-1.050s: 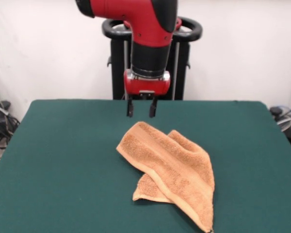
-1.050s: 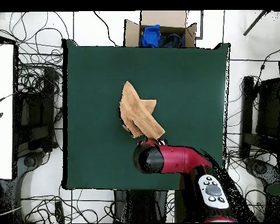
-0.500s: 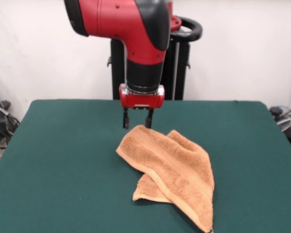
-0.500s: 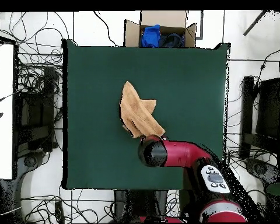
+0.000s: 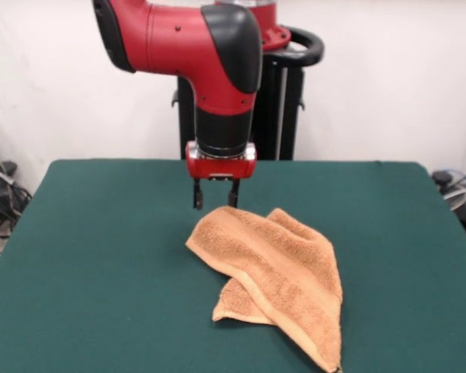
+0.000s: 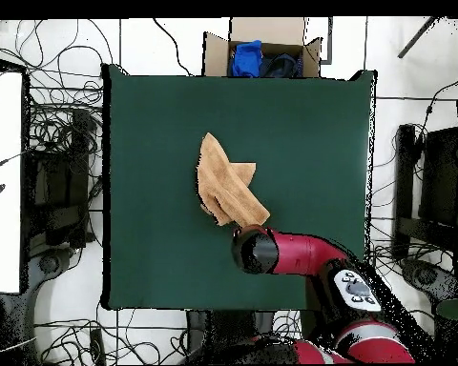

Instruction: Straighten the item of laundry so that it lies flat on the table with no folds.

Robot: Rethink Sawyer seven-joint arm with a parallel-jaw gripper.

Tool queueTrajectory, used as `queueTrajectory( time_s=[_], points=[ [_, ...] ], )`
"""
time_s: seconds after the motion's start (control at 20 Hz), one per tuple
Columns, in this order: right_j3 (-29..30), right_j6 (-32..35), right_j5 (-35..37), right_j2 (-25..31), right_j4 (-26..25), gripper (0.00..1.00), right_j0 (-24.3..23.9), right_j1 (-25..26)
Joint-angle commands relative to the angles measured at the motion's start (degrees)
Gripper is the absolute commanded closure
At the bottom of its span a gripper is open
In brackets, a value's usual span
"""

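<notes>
Now, hand: hand (image 5: 214, 203) hovers just behind the towel's far corner, fingers spread, gripping nothing.
Towel: towel (image 5: 272, 272) lies folded over itself mid-desk (image 5: 101, 256).
Long axis: runs diagonally away from the hand.
Next: likely drop onto that nearest corner.

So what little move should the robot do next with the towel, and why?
Probably lower the pincer a little onto the towel's far corner and close on it. The pincer is open and hangs just above that corner, one fingertip touching it, and the towel lies folded over itself on the table, so a corner has to be gripped before it can be pulled flat.
</notes>
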Motion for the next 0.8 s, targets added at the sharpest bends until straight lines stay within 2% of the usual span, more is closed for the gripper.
queueTrajectory(
  time_s=[0.05,0.4,0.8],
  points=[
    [-3.82,1.47,-0.14,4.94,-2.41,0.00,-1.71,0.29],
    [-7.16,-2.02,8.96,6.59,-0.38,0.00,-1.50,-3.44],
    [-6.14,-0.88,11.66,6.68,0.24,0.00,-0.14,-6.83]
  ],
)
